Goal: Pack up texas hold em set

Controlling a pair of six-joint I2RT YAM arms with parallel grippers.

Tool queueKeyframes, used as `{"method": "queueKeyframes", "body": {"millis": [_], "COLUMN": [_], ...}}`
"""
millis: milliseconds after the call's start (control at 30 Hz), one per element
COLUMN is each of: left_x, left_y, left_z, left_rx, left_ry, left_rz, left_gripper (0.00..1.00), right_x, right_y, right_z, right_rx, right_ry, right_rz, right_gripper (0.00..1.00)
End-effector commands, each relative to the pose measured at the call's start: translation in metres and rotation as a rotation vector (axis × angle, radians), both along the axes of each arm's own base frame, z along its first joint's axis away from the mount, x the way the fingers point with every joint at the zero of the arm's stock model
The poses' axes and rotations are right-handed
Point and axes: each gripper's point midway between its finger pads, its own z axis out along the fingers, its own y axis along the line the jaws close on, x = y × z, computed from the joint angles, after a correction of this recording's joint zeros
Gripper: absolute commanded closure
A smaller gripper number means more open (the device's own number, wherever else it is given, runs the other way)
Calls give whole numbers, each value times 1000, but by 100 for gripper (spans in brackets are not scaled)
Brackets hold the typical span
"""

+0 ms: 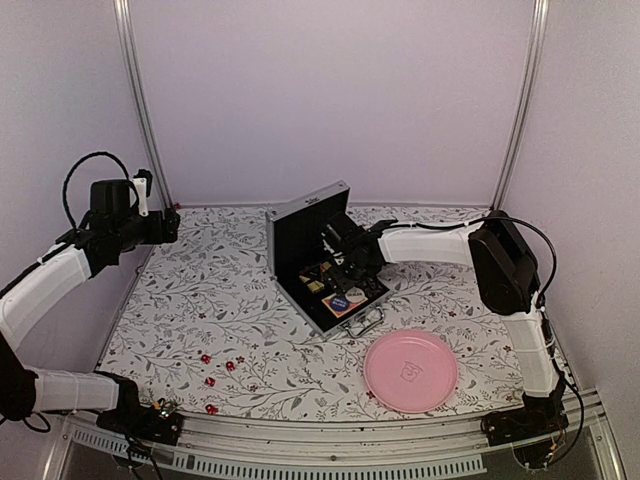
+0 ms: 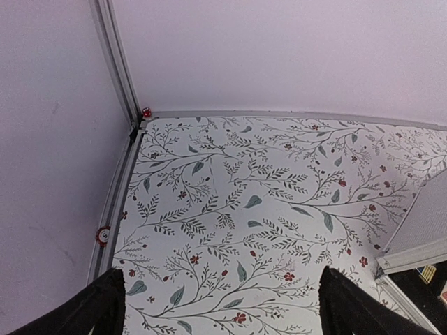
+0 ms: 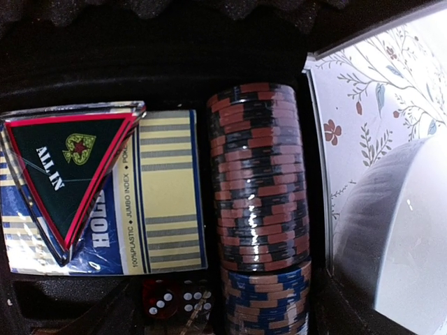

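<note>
The texas hold em set is a small silver case (image 1: 300, 232) standing open mid-table, lid up, black lining showing. My right gripper (image 1: 345, 266) reaches down into its tray. In the right wrist view its jaws (image 3: 223, 322) stand apart over a red-and-black chip stack (image 3: 258, 174), blue chips (image 3: 269, 301), two red dice (image 3: 162, 301), a striped card deck (image 3: 157, 202) and a triangular "ALL IN" marker (image 3: 63, 167). Nothing is gripped. Several red dice (image 1: 230, 366) lie loose on the cloth, front left. My left gripper (image 2: 227, 307) hovers open at the back left, with nothing between its fingers.
A pink plate (image 1: 410, 370) lies front right, close to the case handle (image 1: 366, 324). A blurred white rounded thing (image 3: 398, 230) sits just outside the case wall. Frame posts (image 1: 140, 100) and walls bound the flowered cloth; a case corner (image 2: 419, 244) shows beside the left gripper.
</note>
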Motion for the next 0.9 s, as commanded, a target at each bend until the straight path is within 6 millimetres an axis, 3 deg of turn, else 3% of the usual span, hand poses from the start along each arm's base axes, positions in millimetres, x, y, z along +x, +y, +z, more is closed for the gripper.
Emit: {"method": "queueKeyframes", "body": {"millis": [0,200,533,700,867], "left_x": [2,3,2,-1,-4], "left_y": [1,1,2,6,9], "left_z": [1,1,1,10,16], "left_rx": [-5,-4,-1,1,7], "left_ry": [-8,-8,-10,-39,-62], "left_rz": [5,5,11,31,42], "left_gripper": [4,3,3,3,3], "right_x": [3,6,0,-14,-43], "right_y": [-13,-1,24,26,17], "right_z": [-9,22,97,132,150], "right_rx": [-33,62,291,395,549], "right_ry": [31,13,-25,-23,23], "right_rz": [-17,17,101,116,34], "right_gripper": [11,2,1,3,9]}}
